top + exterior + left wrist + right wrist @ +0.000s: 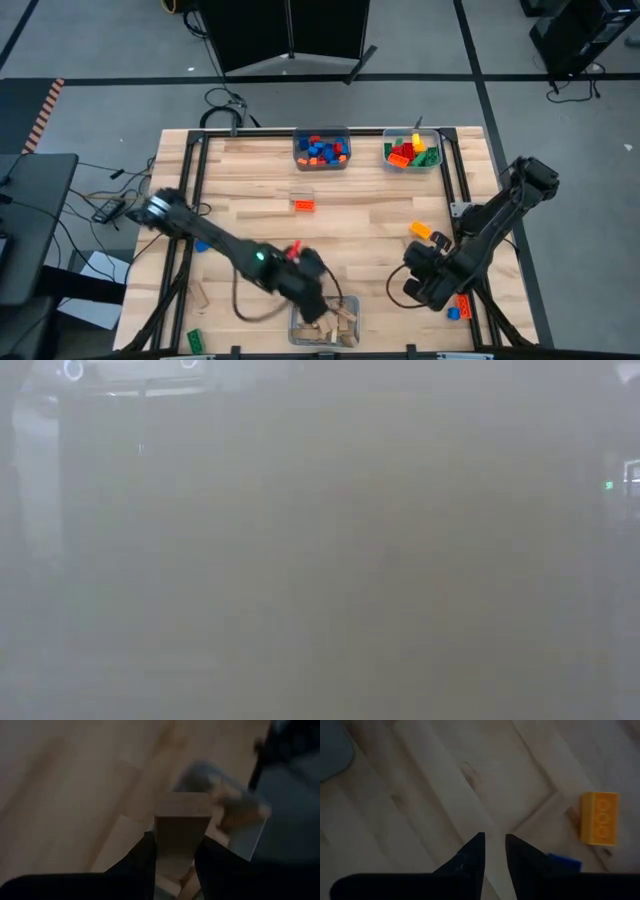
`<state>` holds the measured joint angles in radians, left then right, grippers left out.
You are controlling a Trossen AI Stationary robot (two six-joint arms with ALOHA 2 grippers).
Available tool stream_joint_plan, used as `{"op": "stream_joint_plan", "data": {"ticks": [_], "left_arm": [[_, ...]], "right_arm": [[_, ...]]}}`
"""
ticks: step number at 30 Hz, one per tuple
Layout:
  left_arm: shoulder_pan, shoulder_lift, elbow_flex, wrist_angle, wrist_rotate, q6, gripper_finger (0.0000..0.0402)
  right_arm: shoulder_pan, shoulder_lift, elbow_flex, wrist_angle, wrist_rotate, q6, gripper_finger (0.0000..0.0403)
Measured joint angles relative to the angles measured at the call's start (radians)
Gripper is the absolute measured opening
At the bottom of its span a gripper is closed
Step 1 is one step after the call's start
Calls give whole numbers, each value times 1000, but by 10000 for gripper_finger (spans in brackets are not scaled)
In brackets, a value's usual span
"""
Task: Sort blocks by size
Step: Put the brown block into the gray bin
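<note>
No text, label, brand, number or sign can be read anywhere in these views, neither on the blocks point(320, 150), nor on the clear bins point(322, 162), nor on the wooden worktop point(360, 215).
</note>
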<state>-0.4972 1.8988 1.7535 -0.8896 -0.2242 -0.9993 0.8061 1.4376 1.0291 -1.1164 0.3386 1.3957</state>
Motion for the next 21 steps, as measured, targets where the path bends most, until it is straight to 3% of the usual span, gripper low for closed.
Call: {"op": "stream_joint_plan", "data": {"ticks": [4, 9, 21], "left_arm": [[-31, 123, 68, -6, 111, 112, 110], [-50, 201, 97, 17, 213, 115, 118], [-48, 210, 99, 36, 226, 61, 156]], "right_arm": [[0, -39, -41, 53, 0, 0, 89], [0, -67, -54, 87, 0, 0, 87], [1, -71, -54, 143, 0, -7, 87]]}}
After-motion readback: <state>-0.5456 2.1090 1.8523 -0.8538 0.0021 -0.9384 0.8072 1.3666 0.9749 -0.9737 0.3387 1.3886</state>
